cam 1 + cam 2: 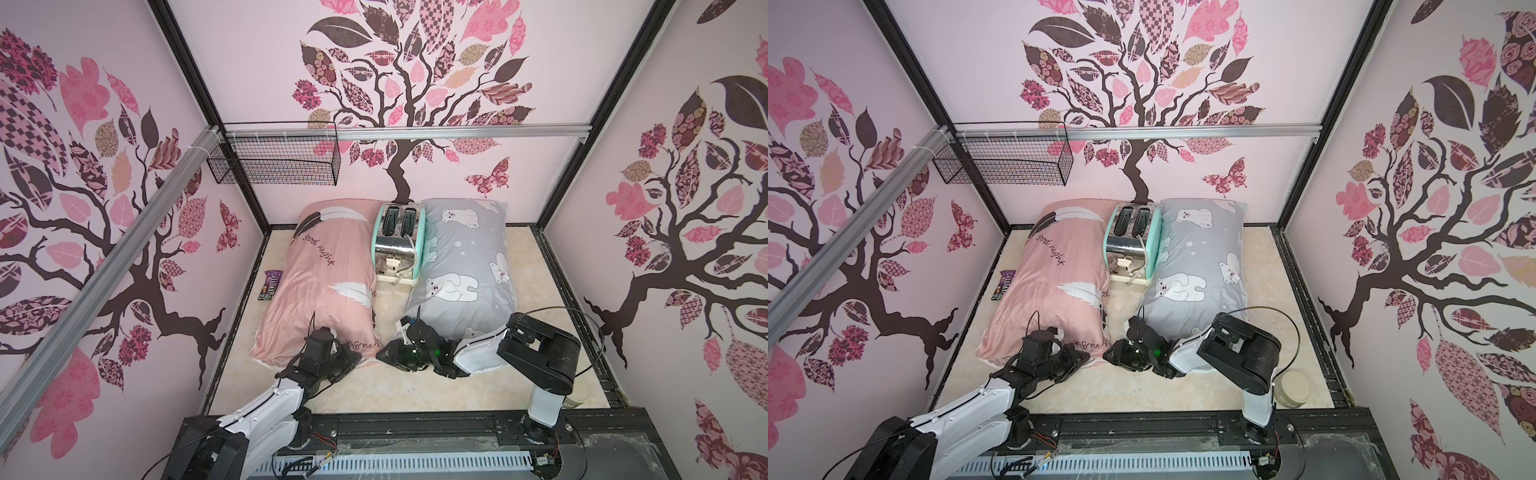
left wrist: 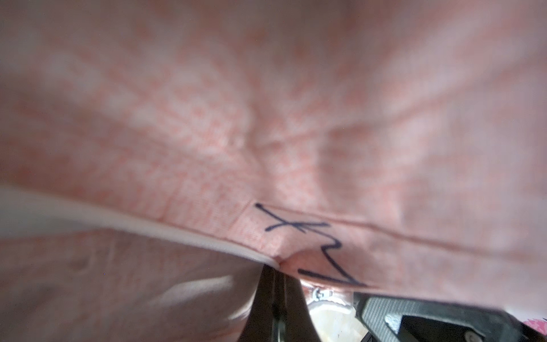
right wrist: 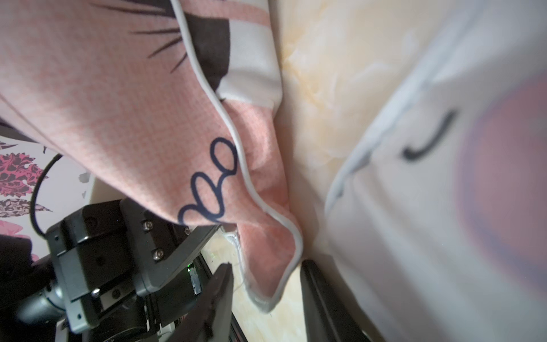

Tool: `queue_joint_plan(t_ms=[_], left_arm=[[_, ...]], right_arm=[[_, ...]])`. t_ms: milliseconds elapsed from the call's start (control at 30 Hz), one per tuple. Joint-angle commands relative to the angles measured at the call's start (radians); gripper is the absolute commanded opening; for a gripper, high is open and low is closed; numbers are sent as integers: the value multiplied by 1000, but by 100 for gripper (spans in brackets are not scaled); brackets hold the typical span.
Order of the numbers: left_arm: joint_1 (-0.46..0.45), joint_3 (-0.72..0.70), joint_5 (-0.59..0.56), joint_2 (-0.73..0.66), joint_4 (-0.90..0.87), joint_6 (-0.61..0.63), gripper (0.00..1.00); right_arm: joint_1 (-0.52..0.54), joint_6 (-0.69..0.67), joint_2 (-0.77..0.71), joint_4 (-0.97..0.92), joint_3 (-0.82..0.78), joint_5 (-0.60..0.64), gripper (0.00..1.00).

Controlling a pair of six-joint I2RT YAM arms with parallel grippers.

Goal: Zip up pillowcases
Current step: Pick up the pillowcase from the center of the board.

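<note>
The pink pillowcase (image 1: pixel 320 282) (image 1: pixel 1054 282) lies left of the grey polar-bear pillowcase (image 1: pixel 461 266) (image 1: pixel 1200 266). My left gripper (image 1: pixel 340 355) (image 2: pixel 278 268) is shut on the white piping of the pink case's near edge. A small metal zipper slider (image 2: pixel 321 294) shows just beside those jaws, under the fabric. My right gripper (image 1: pixel 381 353) (image 3: pixel 266 293) is open at the gap between the two cases. The pink case's near right corner (image 3: pixel 266 275) hangs between its fingers (image 3: pixel 219 296) and touches neither. The grey case (image 3: pixel 444 207) presses against the outside of one finger.
A mint and steel toaster (image 1: pixel 399 241) stands between the cases at the back. A purple candy bag (image 1: pixel 270 284) lies left of the pink case. A wire basket (image 1: pixel 274 158) hangs on the back rail. A round tape roll (image 1: pixel 1293 388) sits by the right arm's base.
</note>
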Motion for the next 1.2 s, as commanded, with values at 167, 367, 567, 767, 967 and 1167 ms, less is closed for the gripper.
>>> queue_joint_plan(t_ms=[167, 367, 567, 767, 967, 1167], left_arm=[[1, -13, -15, -9, -23, -18, 0], [-16, -19, -13, -24, 0, -52, 0], [-69, 68, -21, -150, -152, -30, 26], [-108, 159, 13, -244, -206, -54, 31], [-172, 147, 100, -87, 103, -158, 29], [-173, 147, 93, 8, 228, -168, 31]], right_arm=[[11, 4, 21, -32, 52, 55, 36], [5, -88, -7, -139, 69, 75, 14], [-11, -365, -144, -407, 122, 148, 0], [-11, -670, -255, -692, 199, 300, 0], [-2, -912, -389, -780, 224, 377, 0], [-46, -912, -384, -777, 221, 210, 0]])
